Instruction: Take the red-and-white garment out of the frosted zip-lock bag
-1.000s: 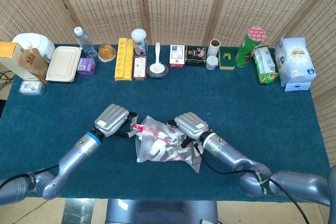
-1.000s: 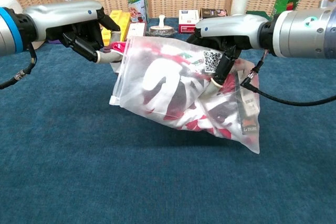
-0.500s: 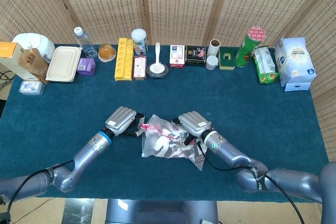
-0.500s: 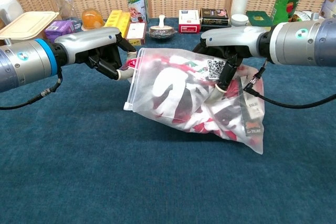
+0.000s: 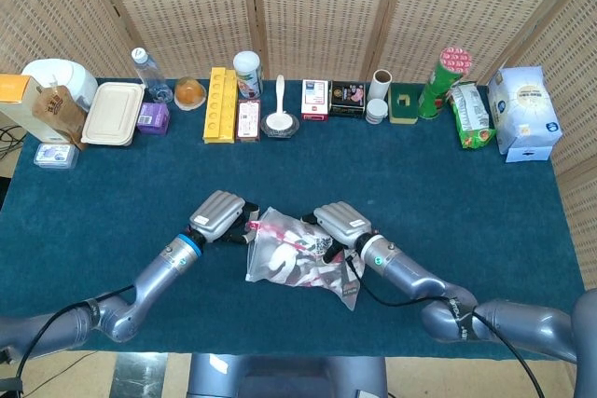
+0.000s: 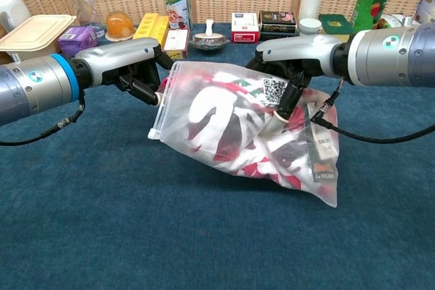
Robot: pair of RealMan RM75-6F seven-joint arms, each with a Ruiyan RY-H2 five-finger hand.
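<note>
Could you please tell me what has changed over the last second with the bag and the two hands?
The left hand has moved in from the left, closer to the zip-lock bag, holding its zip edge. The right hand keeps gripping the bag's top. The red-and-white garment remains inside; the bag stays lifted.

Both views are bright and evenly lit from overhead, with only soft, faint shadows on the blue tablecloth (image 5: pixel 448 193). The metal arms carry mild highlights. Focus is sharp throughout; the chest view bows slightly toward its edges.
</note>
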